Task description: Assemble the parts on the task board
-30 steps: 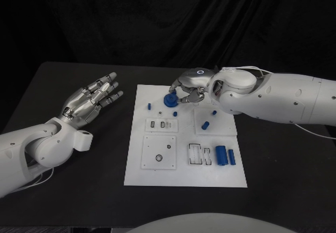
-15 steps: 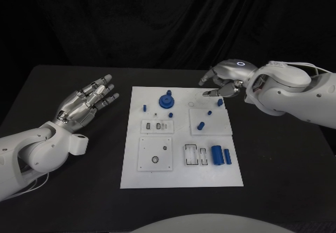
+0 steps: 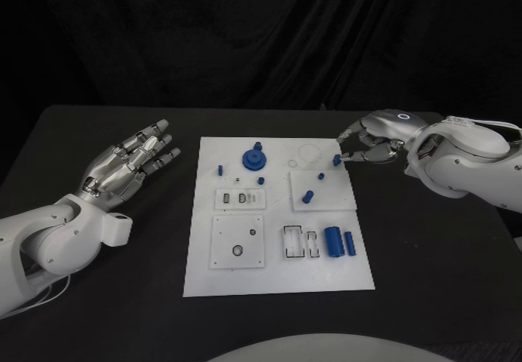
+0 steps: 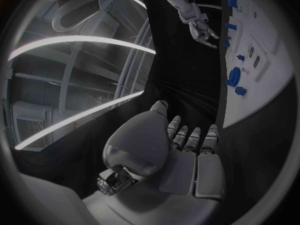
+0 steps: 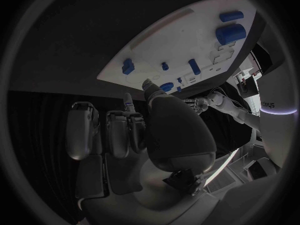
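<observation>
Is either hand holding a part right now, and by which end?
The right hand is by a small blue part at the task board edge; whether it holds the part, and by which end, cannot be told. The left hand holds nothing.

The bench (image 3: 109, 317) is plain black. On it lies the white task board (image 3: 277, 271), bearing blue parts: a round blue disc (image 3: 255, 159) near its far edge and two blue cylinders (image 3: 342, 242) toward its right edge. Both arms are white; the left hand (image 3: 128, 160) and right hand (image 3: 368, 145) are silver.
</observation>
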Tool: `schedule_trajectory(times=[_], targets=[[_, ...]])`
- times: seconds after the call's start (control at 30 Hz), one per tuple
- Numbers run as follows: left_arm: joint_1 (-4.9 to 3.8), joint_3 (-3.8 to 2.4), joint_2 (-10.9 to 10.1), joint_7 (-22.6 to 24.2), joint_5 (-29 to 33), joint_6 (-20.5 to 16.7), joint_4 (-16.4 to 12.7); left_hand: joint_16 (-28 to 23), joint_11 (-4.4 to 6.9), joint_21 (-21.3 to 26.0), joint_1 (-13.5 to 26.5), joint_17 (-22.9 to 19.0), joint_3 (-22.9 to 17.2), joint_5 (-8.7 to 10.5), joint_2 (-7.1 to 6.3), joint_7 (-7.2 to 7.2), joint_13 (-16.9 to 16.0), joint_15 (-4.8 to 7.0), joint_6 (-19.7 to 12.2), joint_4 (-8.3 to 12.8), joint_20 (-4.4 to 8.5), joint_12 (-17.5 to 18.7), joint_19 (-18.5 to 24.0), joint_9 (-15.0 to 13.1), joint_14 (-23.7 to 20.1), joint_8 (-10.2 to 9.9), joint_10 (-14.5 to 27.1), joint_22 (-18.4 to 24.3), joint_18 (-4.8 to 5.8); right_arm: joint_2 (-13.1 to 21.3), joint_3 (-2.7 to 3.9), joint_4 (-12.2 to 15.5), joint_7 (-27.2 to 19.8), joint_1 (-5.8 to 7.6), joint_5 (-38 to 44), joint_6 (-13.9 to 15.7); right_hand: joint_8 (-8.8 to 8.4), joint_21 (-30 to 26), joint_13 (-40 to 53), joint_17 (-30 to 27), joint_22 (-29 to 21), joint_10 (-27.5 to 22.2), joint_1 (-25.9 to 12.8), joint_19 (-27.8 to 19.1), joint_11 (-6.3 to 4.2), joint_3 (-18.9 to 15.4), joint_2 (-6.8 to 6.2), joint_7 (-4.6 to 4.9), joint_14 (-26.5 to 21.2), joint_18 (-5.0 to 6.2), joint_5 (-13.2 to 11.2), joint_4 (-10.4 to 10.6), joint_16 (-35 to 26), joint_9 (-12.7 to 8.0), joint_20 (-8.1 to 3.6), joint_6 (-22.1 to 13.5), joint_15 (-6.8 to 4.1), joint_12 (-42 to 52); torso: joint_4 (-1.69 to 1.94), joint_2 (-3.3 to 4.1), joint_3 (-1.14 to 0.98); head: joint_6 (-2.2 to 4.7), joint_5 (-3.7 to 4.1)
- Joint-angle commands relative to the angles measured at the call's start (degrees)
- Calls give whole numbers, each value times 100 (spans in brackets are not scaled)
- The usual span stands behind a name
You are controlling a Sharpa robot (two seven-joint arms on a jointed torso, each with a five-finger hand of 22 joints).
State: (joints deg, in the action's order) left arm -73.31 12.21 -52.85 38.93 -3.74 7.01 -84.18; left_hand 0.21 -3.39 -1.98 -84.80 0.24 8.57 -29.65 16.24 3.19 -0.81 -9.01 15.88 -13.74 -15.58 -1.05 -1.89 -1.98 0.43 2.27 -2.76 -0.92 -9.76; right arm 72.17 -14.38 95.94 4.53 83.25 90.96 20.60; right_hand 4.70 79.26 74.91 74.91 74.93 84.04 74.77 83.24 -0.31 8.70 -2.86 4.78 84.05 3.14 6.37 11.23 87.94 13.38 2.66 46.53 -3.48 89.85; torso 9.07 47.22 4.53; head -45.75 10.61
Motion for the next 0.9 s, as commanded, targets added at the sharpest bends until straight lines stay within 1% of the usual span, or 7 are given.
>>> schedule_trajectory(times=[0.03, 0.13, 0.2, 0.23, 0.37, 0.63, 0.9], targets=[[16, -5, 10, 176, 25, 70, -3, 0, -6, 9, -57, -5, -30, -26, 3, 15, 5, -35, -42, -11, -48, 38, 7, -6, 3, -12, 22, 4, -57, 19, 4, 5, 177, -36, -6, 158, -28, -17, 1509, 1233, 824, 596, 3, 20, -4, -6, -61, -4, 499, -11, -31, 37, -39, -8, 4, -38, -27, 15, -20, 7, -13, -26, -13], [18, -5, 10, 174, 25, 70, 0, 0, -6, 9, -57, -5, -30, -26, 3, 15, 5, -35, -42, -11, -48, 38, 7, -6, 3, -12, 22, 4, -57, 22, 4, -4, 212, -84, -6, 124, -31, -29, 1509, 1222, 818, 596, 3, 14, -4, -13, -67, -4, 495, -8, -48, 49, -49, -10, 4, -40, -27, 15, -19, 9, -22, -32, -13], [20, -5, 10, 172, 25, 72, 2, 0, -6, 9, -57, -5, -30, -26, 3, 15, 5, -35, -42, -11, -48, 38, 7, -6, 3, -12, 22, 4, -57, 13, 4, -26, 237, -116, -6, 106, -32, -35, 1509, 1218, 815, 596, 5, 10, -4, -14, -69, -3, 494, -6, -51, 50, -52, -11, 3, -41, -27, 15, -8, 6, -20, -37, -2], [20, -5, 10, 170, 25, 73, 3, 0, -6, 9, -57, -5, -30, -26, 3, 15, 5, -35, -42, -11, -48, 38, 7, -6, 3, -12, 22, 4, -57, 2, 4, -45, 250, -131, -6, 94, -32, -34, 1509, 1214, 815, 596, 8, 11, -3, -14, -70, -2, 492, -7, -52, 49, -56, -11, 3, -41, -28, 15, -1, 4, -13, -40, 2], [22, -5, 9, 162, 25, 79, 5, 0, -7, 8, -56, -5, -43, -27, 2, 17, 6, -40, -49, -5, -52, 39, 5, -6, 3, -12, 26, 3, -57, -47, 4, -116, 303, -170, -6, 29, -36, -50, 1509, 1203, 808, 596, 37, 2, 0, -12, -79, 4, 488, -3, -53, 44, -67, -15, 4, -43, -27, 15, 3, 7, -8, -45, 3], [24, -5, -3, 150, 25, 86, 1, 0, -7, 8, -56, -5, -43, -27, 2, 17, 6, -40, -49, -5, -52, 39, 5, -6, 3, -12, 26, 3, -57, -198, 4, -273, 356, -259, -6, -24, -35, -87, 1509, 1177, 791, 596, 120, -18, 13, -7, -99, 23, 478, 5, -57, 28, -93, -19, 8, -28, -18, 15, -21, 10, -2, -52, -12], [26, -5, -22, 148, 25, 89, -3, 1, -7, 7, -55, -5, -51, -27, 2, 19, 6, -44, -49, -2, -54, 39, 4, -6, 4, -12, 26, 3, -57, -326, 5, -385, 352, -318, -6, 28, -20, -100, 1509, 1154, 789, 596, 199, -22, 24, 6, -99, 38, 469, 6, -50, 10, -116, -15, 14, 12, -10, 15, -9, 6, -7, -64, -8]])
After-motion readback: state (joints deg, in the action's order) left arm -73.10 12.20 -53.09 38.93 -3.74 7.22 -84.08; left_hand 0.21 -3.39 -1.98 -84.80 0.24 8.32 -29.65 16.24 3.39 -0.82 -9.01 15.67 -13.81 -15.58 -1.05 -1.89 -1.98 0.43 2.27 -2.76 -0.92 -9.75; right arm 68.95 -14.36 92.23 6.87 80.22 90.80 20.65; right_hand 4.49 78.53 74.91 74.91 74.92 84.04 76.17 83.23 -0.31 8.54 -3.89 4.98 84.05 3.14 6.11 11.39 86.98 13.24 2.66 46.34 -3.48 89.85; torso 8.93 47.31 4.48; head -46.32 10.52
